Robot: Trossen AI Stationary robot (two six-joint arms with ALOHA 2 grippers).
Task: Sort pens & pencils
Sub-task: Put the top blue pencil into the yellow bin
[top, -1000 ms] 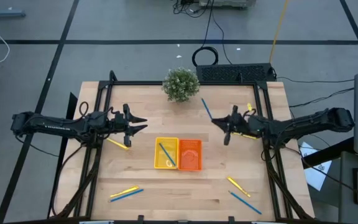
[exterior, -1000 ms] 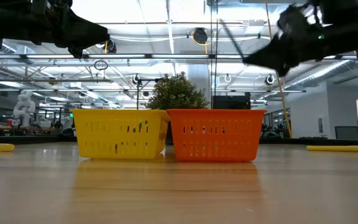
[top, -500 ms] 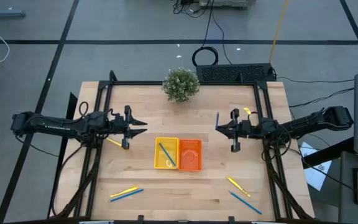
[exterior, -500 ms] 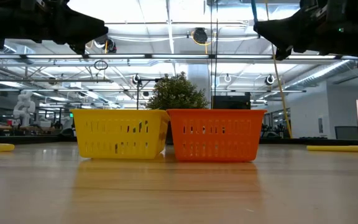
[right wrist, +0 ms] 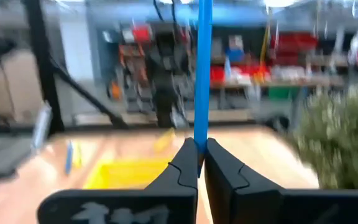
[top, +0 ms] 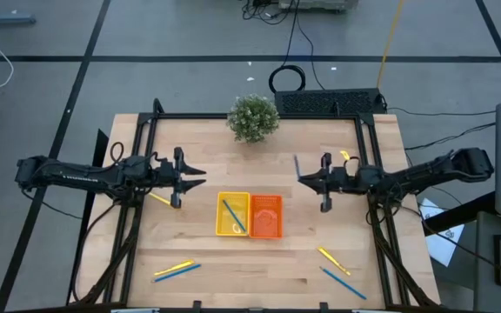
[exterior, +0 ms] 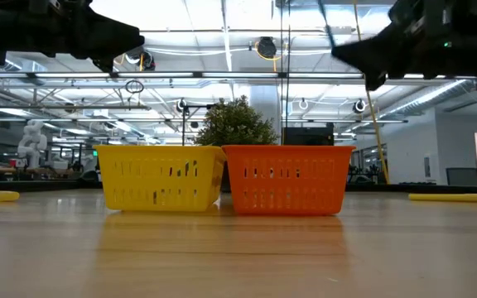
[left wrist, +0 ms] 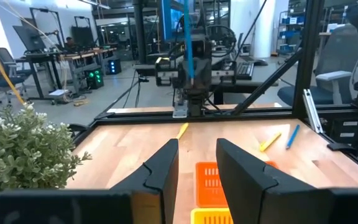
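Here, largest thing first.

Room: we look past the tabletop into a wide workshop with ceiling lights, racks and desks; cables and a dark mat lie on the floor behind.

Tabletop [top: 207, 269]: pale wood planks in a dark frame, with a small plant [top: 253, 117] at the far edge.

Left arm: our left hand [top: 191, 175] waits above the tabletop on its own side, fingers apart and holding nothing; a yellow stick [top: 163, 200] lies just beside it.

Right arm: our right hand [top: 301, 176] hangs above the tabletop, to the right of the trays, its fingers pinched on a blue pen [right wrist: 202, 68] that stands up out of the grip.

Trays: the yellow tray [top: 232, 215] and orange tray [top: 266, 216] sit touching at mid-tabletop; one blue stick [top: 232, 215] already lies aslant in the yellow one, and the orange tray looks empty.

Loose sticks: a yellow and blue pair [top: 177, 270] near the front left, another yellow and blue pair [top: 336, 271] front right, and a yellow one [exterior: 455, 197] under the right arm.

Step in hand, as we judge it: carry the blue pen over the yellow tray. We should turn it to lie along the tray's length, lower it inside the walls, and only then release, so it cannot tip over the rim or bounce out.
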